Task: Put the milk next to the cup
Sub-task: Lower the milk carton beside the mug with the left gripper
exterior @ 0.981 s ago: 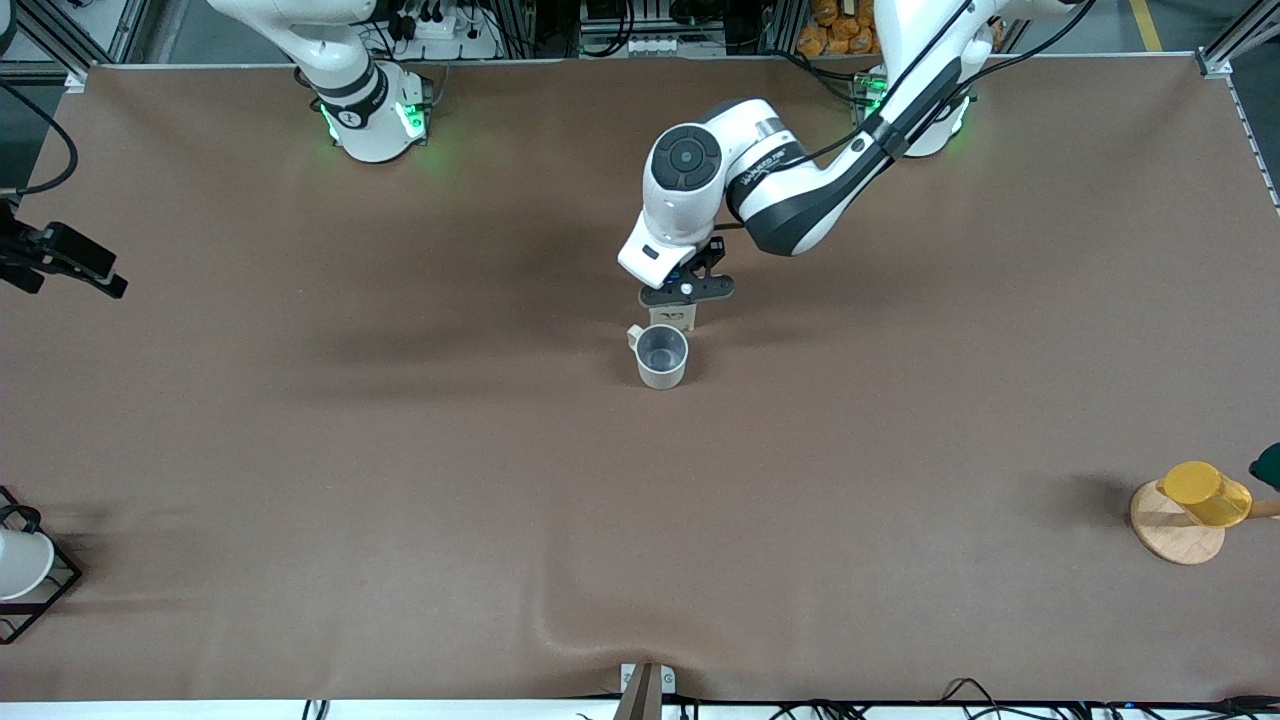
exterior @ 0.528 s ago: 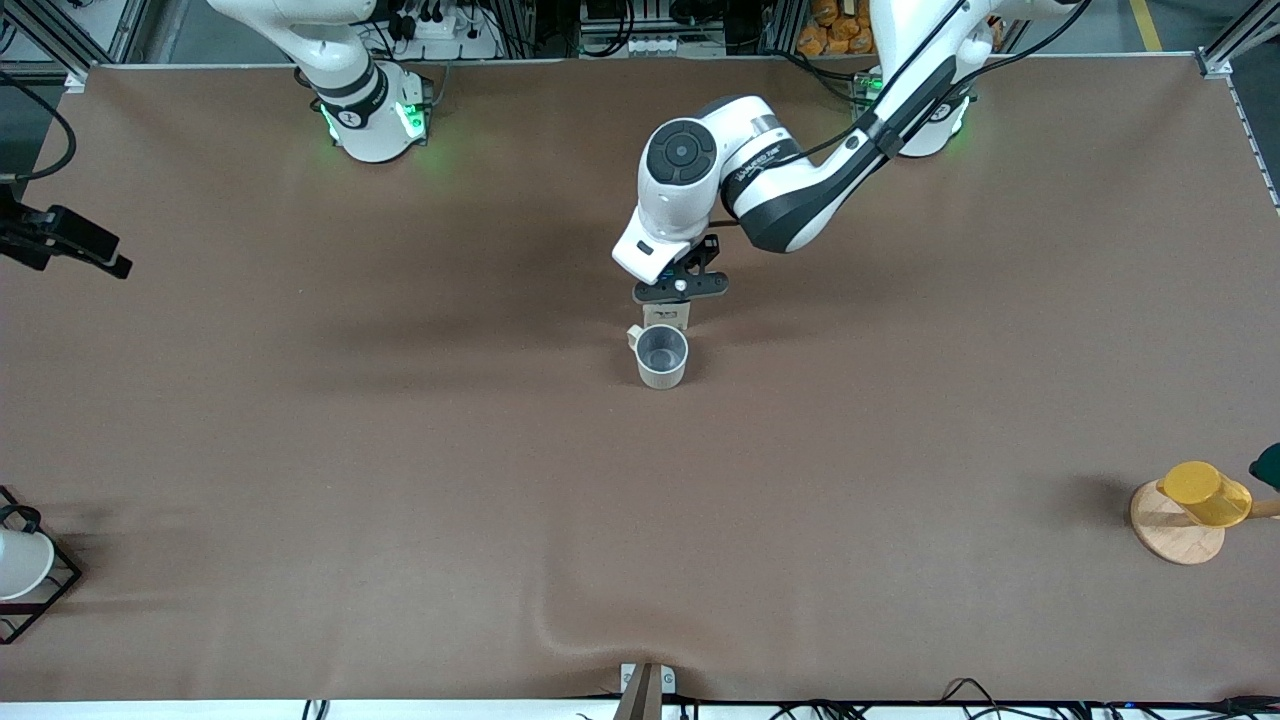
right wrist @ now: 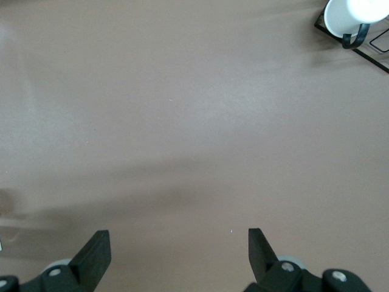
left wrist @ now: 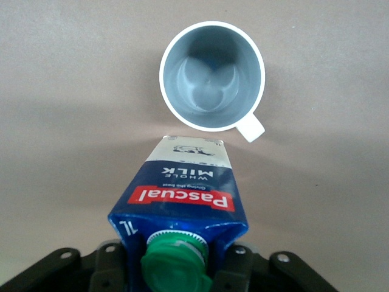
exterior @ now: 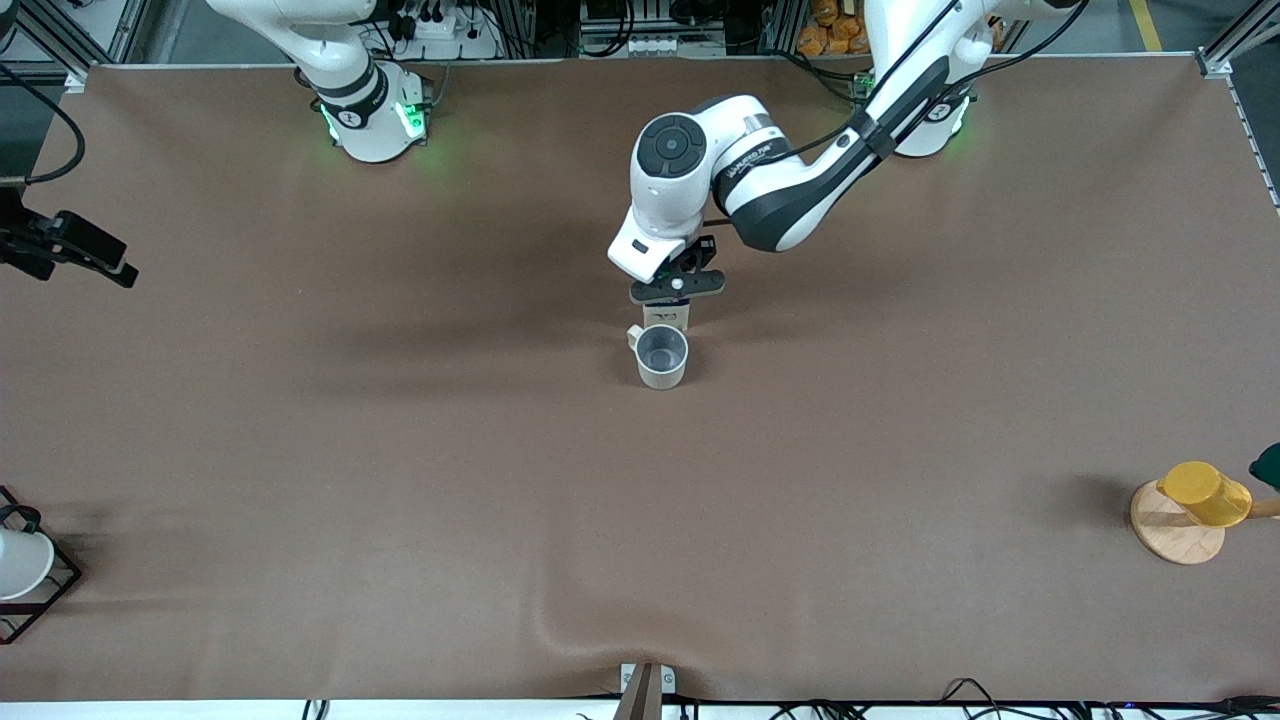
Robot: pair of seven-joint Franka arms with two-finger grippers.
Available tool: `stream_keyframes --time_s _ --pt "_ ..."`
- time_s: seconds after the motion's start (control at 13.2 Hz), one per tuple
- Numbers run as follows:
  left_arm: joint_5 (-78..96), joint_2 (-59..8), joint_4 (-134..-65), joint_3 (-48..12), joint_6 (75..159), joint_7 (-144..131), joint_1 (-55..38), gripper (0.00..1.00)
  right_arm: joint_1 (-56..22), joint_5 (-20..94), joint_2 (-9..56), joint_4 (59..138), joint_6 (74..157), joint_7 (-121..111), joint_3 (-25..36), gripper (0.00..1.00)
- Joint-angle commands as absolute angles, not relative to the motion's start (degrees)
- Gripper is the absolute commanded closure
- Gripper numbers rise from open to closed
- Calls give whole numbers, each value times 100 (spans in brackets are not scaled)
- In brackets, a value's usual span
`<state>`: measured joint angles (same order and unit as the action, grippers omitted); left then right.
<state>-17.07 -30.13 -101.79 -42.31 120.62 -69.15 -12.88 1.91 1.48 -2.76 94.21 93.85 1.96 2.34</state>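
Observation:
The milk [exterior: 667, 316], a dark blue carton with a green cap [left wrist: 176, 267] and a red label band, stands upright right beside the cup [exterior: 661, 356], farther from the front camera. The cup is a beige-grey mug, grey inside and empty, and also shows in the left wrist view [left wrist: 213, 76]; its small handle points toward the milk. My left gripper [exterior: 677, 290] is over the milk, shut on the carton's top. Its fingers [left wrist: 112, 267] flank the carton. My right gripper [right wrist: 179, 240] is open and empty, waiting over bare table at the right arm's end [exterior: 100, 262].
A yellow cup [exterior: 1205, 492] lies on a round wooden board [exterior: 1170, 540] near the left arm's end. A white cup in a black wire rack [exterior: 20, 570] stands at the right arm's end, near the front edge. The brown table cover [exterior: 400, 450] has a wrinkle near that edge.
My left arm and gripper have shifted slightly toward the right arm's end; the milk stays beside the cup. The right gripper has drifted a little.

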Motion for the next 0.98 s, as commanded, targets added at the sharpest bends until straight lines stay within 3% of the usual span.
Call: stream_keyframes --time_s 0.0,0.15,0.38,0.75,0.91 --pt "-1995 -3199 -10125 -4192 12085 -7058 -1310 17 97 105 -290 9404 9369 334 255 0" --pt "-1995 -3173 -10125 -4192 12067 -7005 -1248 0 114 105 -325 9308 9125 272 272 0" --pt "-1908 -2841 -9959 -4210 11823 -7040 -1169 0 141 114 -308 9035 8781 325 290 0" --pt "-1126 -2383 -8545 -4263 10084 -6813 -819 0 140 411 -308 8834 8071 273 316 0" --pt "-1011 -1831 -8578 -4263 10002 -6602 -354 0 141 545 -299 8754 7884 246 334 0"
